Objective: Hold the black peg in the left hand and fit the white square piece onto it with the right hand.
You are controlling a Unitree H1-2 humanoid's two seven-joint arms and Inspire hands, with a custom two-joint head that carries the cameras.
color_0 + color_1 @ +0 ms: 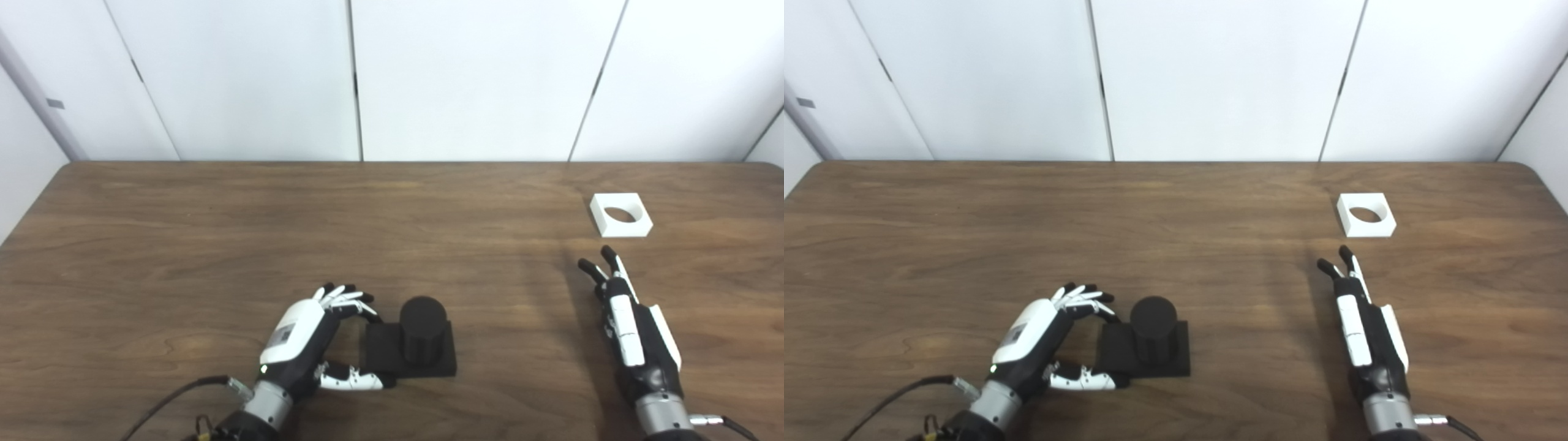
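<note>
while the left hand (306, 343) cups the black peg (421, 340) base, fingers at its left edge to steady it, nothing is lifted in left eye view. right eye view: right hand (1366, 331) empty, fingers straight, white square piece (1366, 215) just beyond fingertips.

Both forearms run off the bottom edge, so only the wrists show. The left hand (300, 349) covers the left edge of the peg (421, 334) base, can't tell if it's actually gripping. The right hand (631, 324) is edge-on, palm hidden.
</note>
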